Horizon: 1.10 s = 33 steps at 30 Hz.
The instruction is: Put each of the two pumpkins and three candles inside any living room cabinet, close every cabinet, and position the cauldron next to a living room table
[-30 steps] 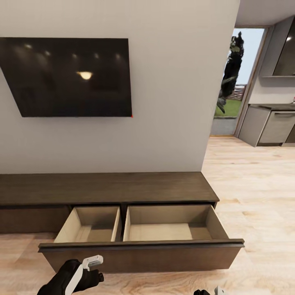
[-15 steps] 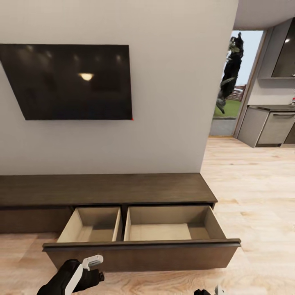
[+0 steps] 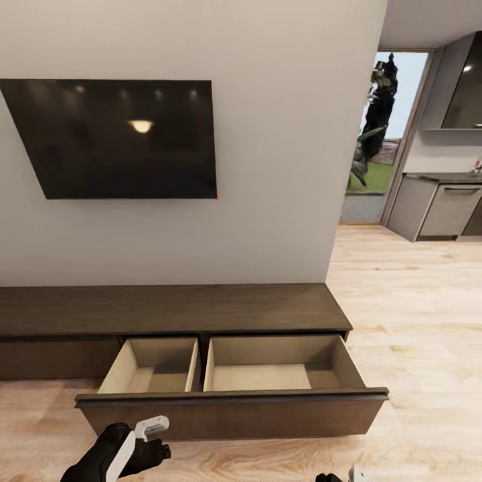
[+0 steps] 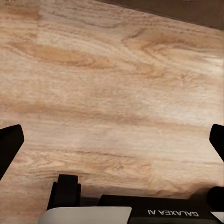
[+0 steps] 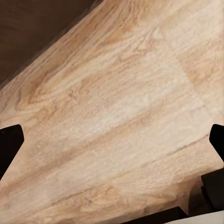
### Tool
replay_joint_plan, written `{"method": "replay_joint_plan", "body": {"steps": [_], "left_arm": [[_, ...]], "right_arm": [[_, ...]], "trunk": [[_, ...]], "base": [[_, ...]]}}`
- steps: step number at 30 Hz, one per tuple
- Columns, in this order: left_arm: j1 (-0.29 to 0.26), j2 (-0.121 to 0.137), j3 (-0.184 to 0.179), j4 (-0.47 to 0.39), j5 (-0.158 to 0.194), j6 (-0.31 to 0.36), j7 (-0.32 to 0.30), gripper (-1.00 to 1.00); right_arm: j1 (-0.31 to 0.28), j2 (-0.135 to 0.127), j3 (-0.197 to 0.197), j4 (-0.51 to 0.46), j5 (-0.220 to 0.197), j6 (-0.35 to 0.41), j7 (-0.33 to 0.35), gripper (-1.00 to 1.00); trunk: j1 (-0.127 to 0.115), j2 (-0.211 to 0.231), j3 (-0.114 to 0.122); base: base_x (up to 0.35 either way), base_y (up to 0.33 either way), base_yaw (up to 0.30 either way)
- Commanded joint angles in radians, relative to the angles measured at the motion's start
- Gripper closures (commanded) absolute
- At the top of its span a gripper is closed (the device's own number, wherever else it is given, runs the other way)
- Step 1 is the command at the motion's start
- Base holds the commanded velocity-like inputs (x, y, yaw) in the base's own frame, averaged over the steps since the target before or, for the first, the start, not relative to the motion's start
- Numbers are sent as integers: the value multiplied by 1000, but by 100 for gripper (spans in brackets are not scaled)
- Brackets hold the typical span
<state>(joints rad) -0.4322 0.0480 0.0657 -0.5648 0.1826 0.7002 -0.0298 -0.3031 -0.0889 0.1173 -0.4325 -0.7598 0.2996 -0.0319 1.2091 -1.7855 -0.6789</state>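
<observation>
With its drawer (image 3: pixel 231 402) at six o'clock open and bare, cabinet (image 3: pixel 167 309) awaits everything — both end effectors (image 4: pixel 112 144) (image 5: pixel 112 144) spread, empty.

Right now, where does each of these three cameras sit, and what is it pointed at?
Head view: on the robot's head, looking down at the cabinet, its drawer open, under a TV; left arm at the bottom edge.
Left wrist view: near the left gripper, facing wood floor; dark fingertips at both edges.
Right wrist view: near the right gripper, facing floor likewise.
Both wrist views share the floor and a dark cabinet edge.
</observation>
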Motion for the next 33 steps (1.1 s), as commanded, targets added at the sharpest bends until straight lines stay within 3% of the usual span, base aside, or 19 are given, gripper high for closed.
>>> {"method": "replay_joint_plan", "body": {"steps": [1,16,33], "left_arm": [[0,0,4,-2,0,6,-3,-100],[0,0,4,-9,1,7,-4,-100],[0,0,4,-9,0,7,-4,-100]], "right_arm": [[0,-1,6,-2,-6,2,-3,-100],[-1,0,7,-2,-4,1,-2,-100],[0,-2,7,-6,-6,3,10,-100]], "trunk": [[0,0,-1],[0,0,-1],[-65,119,52]], "base": [[-1,0,9],[0,0,156],[0,0,289]]}}
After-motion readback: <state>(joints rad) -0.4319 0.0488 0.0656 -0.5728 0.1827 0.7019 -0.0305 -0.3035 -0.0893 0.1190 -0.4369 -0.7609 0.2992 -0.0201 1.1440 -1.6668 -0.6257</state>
